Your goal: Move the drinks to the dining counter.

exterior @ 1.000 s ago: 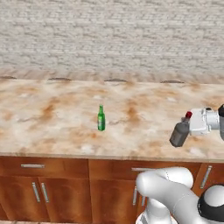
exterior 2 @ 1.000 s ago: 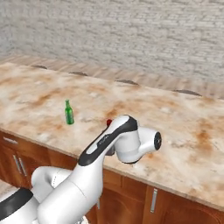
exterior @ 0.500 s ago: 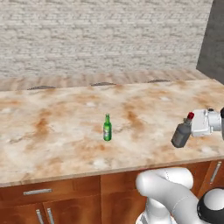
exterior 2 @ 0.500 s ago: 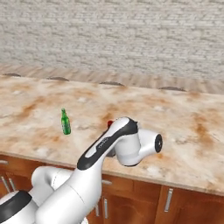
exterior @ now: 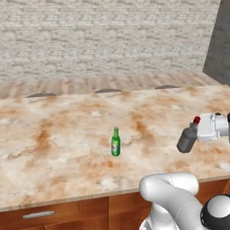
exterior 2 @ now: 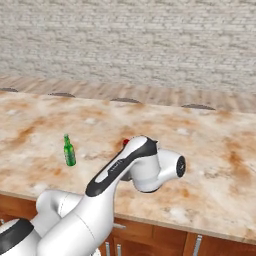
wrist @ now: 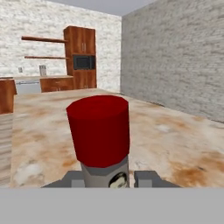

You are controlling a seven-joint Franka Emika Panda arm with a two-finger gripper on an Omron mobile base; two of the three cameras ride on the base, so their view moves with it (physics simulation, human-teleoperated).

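Dark-grey bottle (exterior: 187, 140) with the red cap (exterior: 196, 120) is in my gripper (exterior: 200, 133), carried in the air above the dining counter (exterior: 54, 148), over its right end in the left base view. Bottle hangs tilted there, cap up and toward the hand, base lower and to the left, clear of the marbled top.

Hand view: red cap (wrist: 100, 129) is right up against the camera, grey neck below it sitting between my two dark fingertips (wrist: 146, 178). Jaws nearly together, pinching the bottle at the neck, one tip on each side.

Right base view: my own forearm covers most of the bottle; just a sliver of the red cap (exterior 2: 125, 142) pokes out at the upper left of the wrist.

Slim green bottle (exterior: 116, 142) stands upright on the dining counter, about mid-depth, well apart from the held bottle and to its left. In the right base view, same green bottle (exterior 2: 69, 150) sits left of my arm, toward the front half of the counter.

Counter is beige with rust-orange marbling, brown wood cabinets (exterior: 67, 215) under it with a silver bar handle (exterior: 41, 215) at lower left. Pale brick wall (exterior: 108, 36) behind, strip of wood floor between wall and counter's far edge.
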